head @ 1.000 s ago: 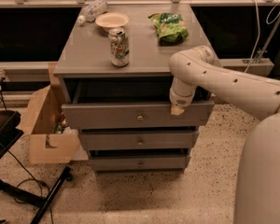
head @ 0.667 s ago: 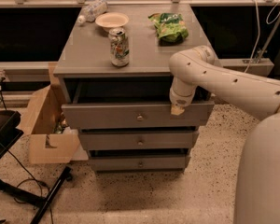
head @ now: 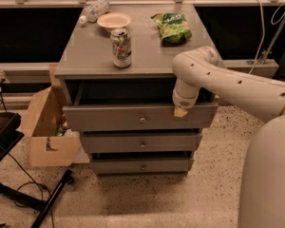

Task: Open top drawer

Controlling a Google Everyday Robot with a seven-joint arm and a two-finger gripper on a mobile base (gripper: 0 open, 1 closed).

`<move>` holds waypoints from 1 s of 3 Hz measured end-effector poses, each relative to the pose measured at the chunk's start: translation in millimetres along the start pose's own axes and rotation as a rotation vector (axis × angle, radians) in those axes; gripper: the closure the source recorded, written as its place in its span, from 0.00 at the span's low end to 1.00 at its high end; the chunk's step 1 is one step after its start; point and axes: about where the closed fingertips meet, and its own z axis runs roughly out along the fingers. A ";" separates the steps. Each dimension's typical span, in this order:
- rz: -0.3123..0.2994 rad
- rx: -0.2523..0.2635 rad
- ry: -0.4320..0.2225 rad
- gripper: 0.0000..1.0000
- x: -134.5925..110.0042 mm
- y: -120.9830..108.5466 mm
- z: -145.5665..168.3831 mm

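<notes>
The top drawer [head: 109, 119] is the widest grey front of three, with a small round metal knob [head: 142, 119] at its centre. It stands pulled out from the grey cabinet, with a dark gap showing behind its front. My gripper [head: 181, 110] hangs from the white arm and rests at the drawer front's upper edge, right of the knob. Its tan tip overlaps the top of the front panel.
On the cabinet top [head: 85, 56] stand a soda can [head: 121, 47], a white bowl [head: 114, 21], a plastic bottle [head: 94, 10] and a green chip bag [head: 172, 28]. An open cardboard box [head: 50, 127] sits to the left. Black stand legs [head: 47, 203] and cables lie on the floor.
</notes>
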 end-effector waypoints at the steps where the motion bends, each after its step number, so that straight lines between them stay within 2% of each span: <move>1: 0.000 0.000 0.000 0.28 0.0 0.0 0.0; 2: 0.000 0.000 0.000 0.05 -0.2 -0.4 -2.6; 3: 0.000 0.000 0.000 0.00 -0.2 -0.4 -2.6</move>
